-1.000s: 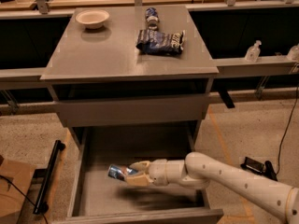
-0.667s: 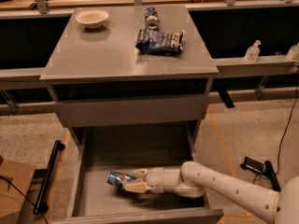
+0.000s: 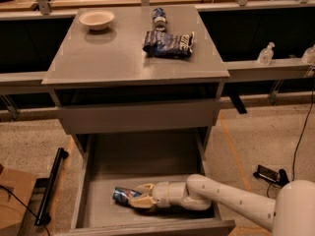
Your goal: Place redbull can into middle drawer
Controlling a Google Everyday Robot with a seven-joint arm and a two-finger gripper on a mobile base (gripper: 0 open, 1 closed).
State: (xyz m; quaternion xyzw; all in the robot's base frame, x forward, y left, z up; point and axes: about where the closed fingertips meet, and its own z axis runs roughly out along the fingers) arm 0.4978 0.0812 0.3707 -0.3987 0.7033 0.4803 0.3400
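Note:
The middle drawer (image 3: 142,156) of the grey cabinet is pulled wide open, its flat grey floor showing. The redbull can (image 3: 123,195) lies on its side low over the drawer floor near the front. My gripper (image 3: 139,196) reaches into the drawer from the right, with its fingers opening around the can's right end. The white arm (image 3: 231,204) runs from the lower right corner across the drawer's right front.
On the cabinet top (image 3: 118,58) stand a white bowl (image 3: 96,19), a darker blue can (image 3: 159,16) and a dark blue chip bag (image 3: 167,44). A shallower drawer front (image 3: 138,117) sits above the open drawer. A black bar (image 3: 51,186) lies on the floor left.
The arm has moved lower into the drawer and a little left, bringing the can down close to the drawer floor.

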